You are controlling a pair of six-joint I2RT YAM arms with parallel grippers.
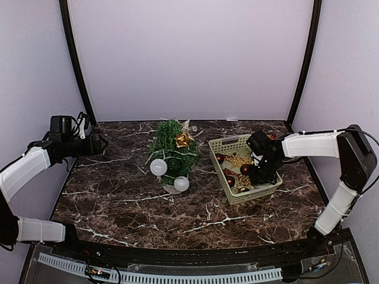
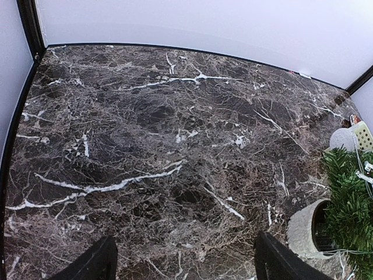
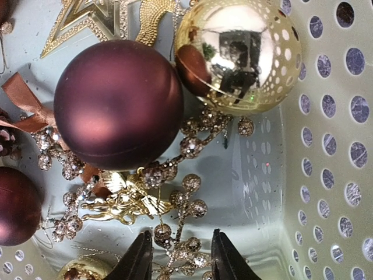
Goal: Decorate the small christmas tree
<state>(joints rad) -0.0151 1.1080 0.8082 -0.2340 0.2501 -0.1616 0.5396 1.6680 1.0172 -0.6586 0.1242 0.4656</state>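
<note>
Right end effector [image 3: 182,234], narrowly parted, straddles a glittery gold bead sprig [image 3: 195,204] inside the pale green plastic basket [image 3: 326,175]; the bushy dark-green small christmas tree [image 1: 172,148] stands upright just frame-left.

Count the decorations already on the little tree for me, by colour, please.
White balls: 2
Gold ornament: 1
Total: 3 on the small christmas tree; a pale bit at its tip is too blurred to tell.
</note>
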